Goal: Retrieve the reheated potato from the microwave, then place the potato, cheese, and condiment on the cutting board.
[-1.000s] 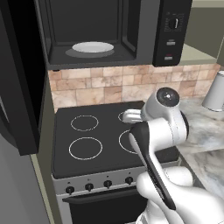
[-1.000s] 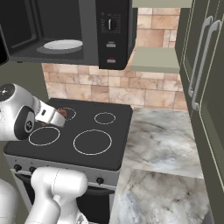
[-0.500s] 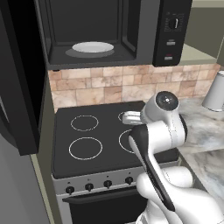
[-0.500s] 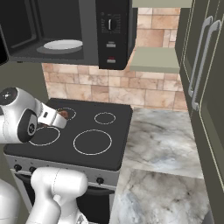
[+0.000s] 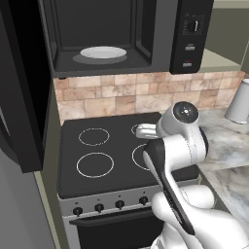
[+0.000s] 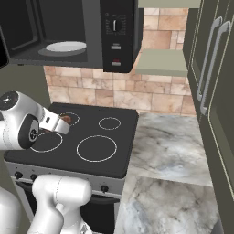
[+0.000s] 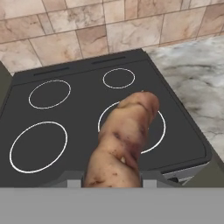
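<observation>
Hand view: gripper [image 7: 112, 183] pinching potato [image 7: 124, 140], long axis running straight out from jaws over stove [image 7: 26, 113], w/ no cutting board visible.

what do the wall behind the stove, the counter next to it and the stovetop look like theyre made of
Backsplash wall: looks like matte stone tile, tan and pink blocks with grout lines. Counter: seems polished marble or a laminate imitation, grey with cloudy veining. Stovetop: apparently smooth black glass-ceramic, flat with thin white burner rings. All rendered, so these are looks only.
</observation>
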Available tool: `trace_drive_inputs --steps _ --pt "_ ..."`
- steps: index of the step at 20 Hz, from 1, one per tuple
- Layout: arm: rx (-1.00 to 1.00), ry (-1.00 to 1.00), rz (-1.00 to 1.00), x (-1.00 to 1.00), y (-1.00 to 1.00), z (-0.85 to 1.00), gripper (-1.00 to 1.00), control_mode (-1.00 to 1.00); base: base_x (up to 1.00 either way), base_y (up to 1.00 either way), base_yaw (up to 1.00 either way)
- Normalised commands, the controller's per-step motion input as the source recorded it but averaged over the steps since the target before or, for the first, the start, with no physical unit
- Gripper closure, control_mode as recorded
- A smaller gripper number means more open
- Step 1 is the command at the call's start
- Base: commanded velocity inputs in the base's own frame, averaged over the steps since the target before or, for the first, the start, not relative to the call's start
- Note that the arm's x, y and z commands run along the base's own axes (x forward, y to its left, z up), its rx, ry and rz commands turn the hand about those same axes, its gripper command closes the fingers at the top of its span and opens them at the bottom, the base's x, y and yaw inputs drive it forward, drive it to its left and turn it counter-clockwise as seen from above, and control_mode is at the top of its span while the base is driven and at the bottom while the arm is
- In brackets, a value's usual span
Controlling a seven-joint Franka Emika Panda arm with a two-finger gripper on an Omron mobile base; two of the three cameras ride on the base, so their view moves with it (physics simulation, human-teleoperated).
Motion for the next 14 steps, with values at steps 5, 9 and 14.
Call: trace_drive_inputs --steps 5,9,14 --pt "0.00 0.00 0.00 0.00 0.00 0.00 1.00 -1.00 0.00 0.00 0.00" --pt "0.00 0.00 0.00 0.00 0.00 0.00 1.00 -1.00 0.00 0.00 0.00" --pt "0.00 0.00 0.00 0.00 0.00 0.00 1.00 1.00 0.00 0.00 0.00"
